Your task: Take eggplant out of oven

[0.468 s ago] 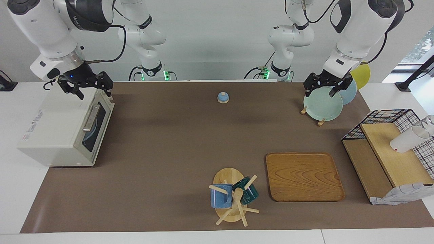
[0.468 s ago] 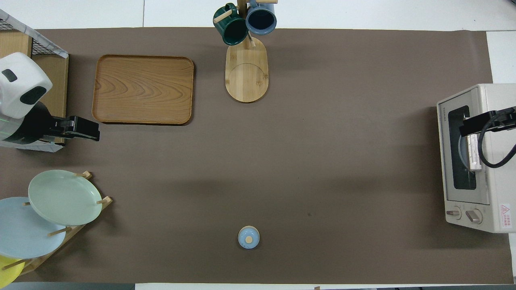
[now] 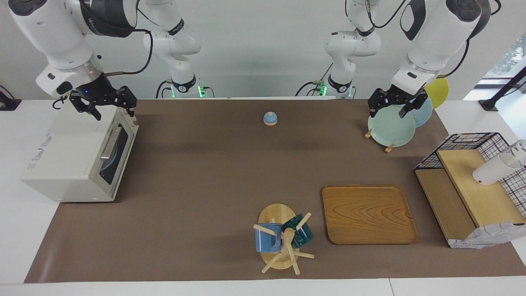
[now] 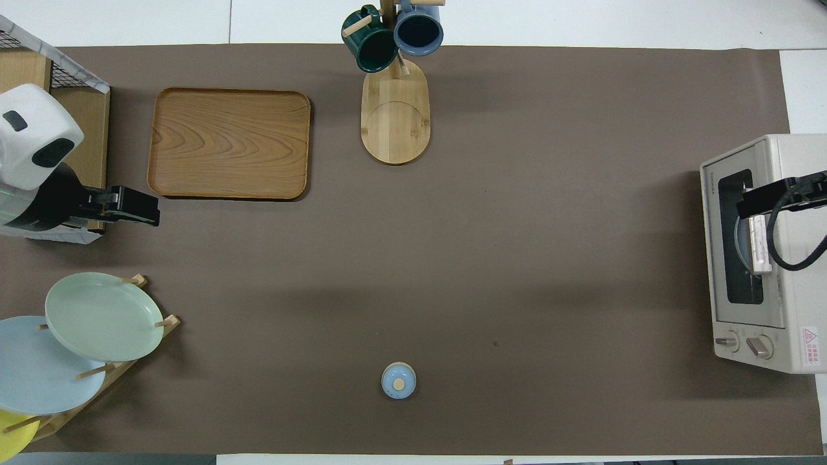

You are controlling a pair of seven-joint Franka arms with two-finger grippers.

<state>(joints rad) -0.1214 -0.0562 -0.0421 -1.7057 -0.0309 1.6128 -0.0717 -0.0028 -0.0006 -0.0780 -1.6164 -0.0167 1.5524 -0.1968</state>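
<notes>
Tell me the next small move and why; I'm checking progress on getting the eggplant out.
Probably lower the right claw, which hangs open over the toaster oven, to the door's bar handle to pull it open. The door is shut and no eggplant shows through the glass. The left claw waits open over the plate rack.

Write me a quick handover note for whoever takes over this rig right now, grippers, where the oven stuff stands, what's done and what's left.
Right gripper: open, empty, up over the top of the oven, near its door edge.
Left gripper: open, empty, waiting over the plate rack.
Oven: at the right arm's end of the table, door shut.
Eggplant: not visible; through the glass only a blue plate shows.
Done: nothing yet.
Left: open the door, take the eggplant out, set it down.
</notes>
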